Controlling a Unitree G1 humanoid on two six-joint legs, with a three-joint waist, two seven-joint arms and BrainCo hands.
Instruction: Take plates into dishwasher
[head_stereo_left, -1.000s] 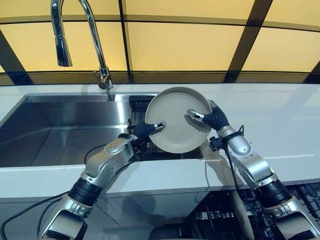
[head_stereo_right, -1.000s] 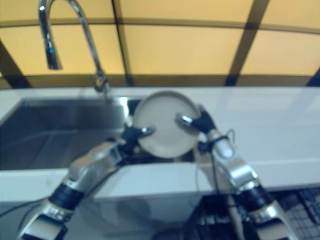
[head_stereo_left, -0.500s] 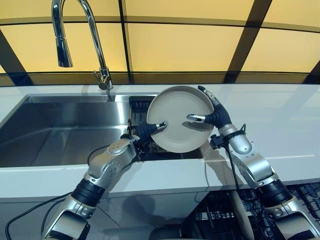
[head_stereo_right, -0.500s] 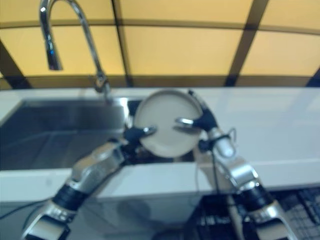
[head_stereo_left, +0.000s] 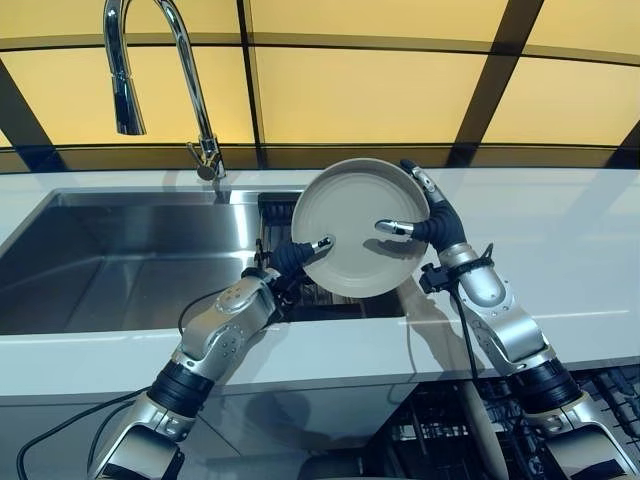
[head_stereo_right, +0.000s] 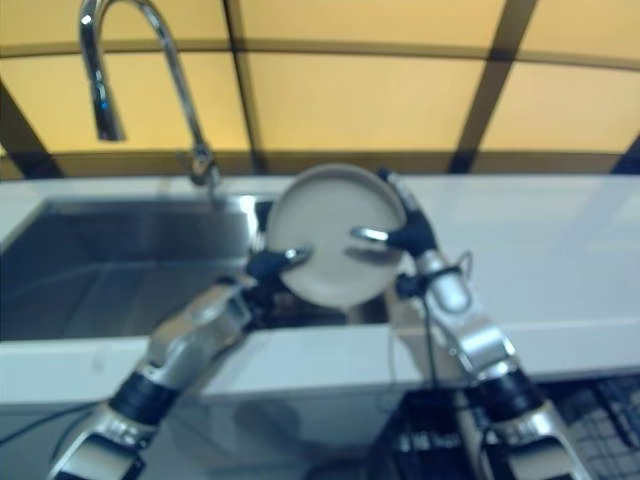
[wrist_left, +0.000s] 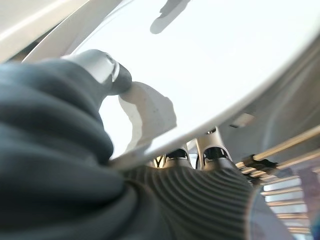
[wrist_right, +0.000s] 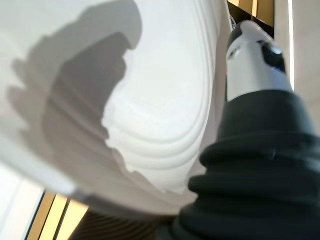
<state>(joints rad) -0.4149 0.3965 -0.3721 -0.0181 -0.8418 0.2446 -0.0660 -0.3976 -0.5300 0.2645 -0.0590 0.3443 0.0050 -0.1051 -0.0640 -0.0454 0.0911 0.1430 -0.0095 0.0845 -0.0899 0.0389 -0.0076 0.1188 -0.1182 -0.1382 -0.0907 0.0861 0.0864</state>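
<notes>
Plate (head_stereo_left: 360, 225) was pinched at the rim by left hand (head_stereo_left: 292, 260), with right hand (head_stereo_left: 432, 225) open around it, over the sink rack (head_stereo_left: 290, 290); one-handed rim grip looked thin. Uneven hand motion could've slipped it into the rack.

We see a plate (head_stereo_left: 355, 222) of smooth, matt, off-white ceramic-looking material, with faint moulded rings near its rim in the right wrist view. Left of the plate, the sink (head_stereo_left: 120, 250) is brushed steel with a soft sheen, and the tap (head_stereo_left: 150, 70) above it is polished, mirror-bright metal. The counter (head_stereo_left: 560, 240) right of the plate is smooth, glossy white. The left hand (head_stereo_left: 296, 256) and right hand (head_stereo_left: 428, 222) at the plate have shiny metal fingers and matt, ribbed, dark rubbery covers.
</notes>
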